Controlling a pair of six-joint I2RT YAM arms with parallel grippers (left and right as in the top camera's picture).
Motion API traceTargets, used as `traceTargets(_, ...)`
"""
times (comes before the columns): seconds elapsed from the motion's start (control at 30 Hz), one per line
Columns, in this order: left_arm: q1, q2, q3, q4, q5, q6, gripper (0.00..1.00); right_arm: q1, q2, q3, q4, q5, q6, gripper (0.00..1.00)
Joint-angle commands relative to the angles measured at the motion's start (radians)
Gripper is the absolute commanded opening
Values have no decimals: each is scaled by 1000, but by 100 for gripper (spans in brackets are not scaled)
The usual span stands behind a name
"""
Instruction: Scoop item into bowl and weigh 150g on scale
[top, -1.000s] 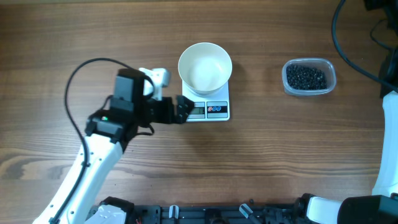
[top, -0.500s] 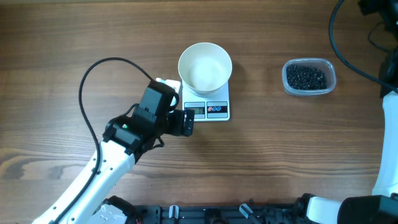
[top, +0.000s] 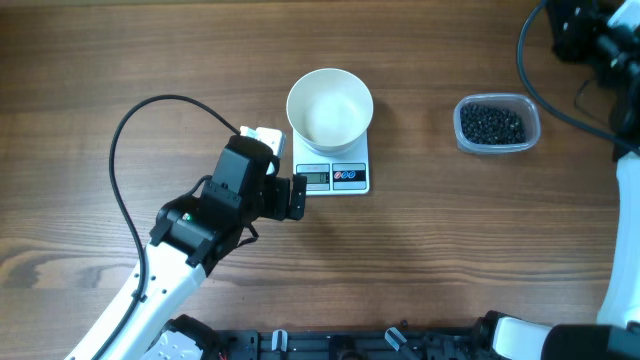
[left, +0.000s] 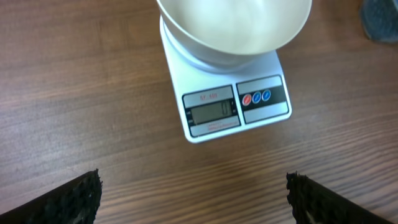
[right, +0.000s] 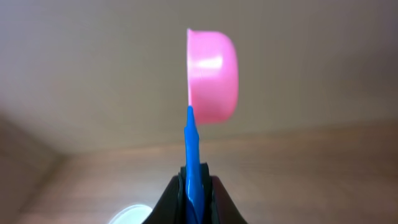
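The white bowl (top: 329, 107) sits empty on the small white scale (top: 340, 178), whose grey display (left: 211, 112) is lit. My left gripper (top: 297, 196) hangs just left of the scale's front corner, open, with bare table between its fingertips (left: 71, 199). In the left wrist view the bowl (left: 233, 25) and scale (left: 233, 106) lie straight ahead. The black beads (top: 491, 124) fill a clear tub at the right. My right gripper (right: 194, 186) is shut on the blue handle of a pink scoop (right: 212, 74), held on edge in the air, bowl of the scoop empty.
The right arm (top: 585, 32) reaches in at the top right corner, beyond the clear tub (top: 497, 100). A black cable (top: 135, 130) loops over the table left of my left arm. A corner of the tub (left: 380, 18) shows in the left wrist view.
My left arm has swung right toward the scale's front left corner, then eased back slightly. The right arm has come further into the overhead view at the top right.
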Motion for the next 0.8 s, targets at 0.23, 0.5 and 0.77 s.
traceTargets(0.23,-7,-3,2,0,-8,2,100,6,-82,17,-405,405,-336,4)
traceTargets(0.5,-7,-3,2,8,209,246,100,6,-82,17,-378,404,-322,4)
traceTargets(0.77,-7,10,2,-2,102,211,100,6,-82,17,-337,378,-297,4)
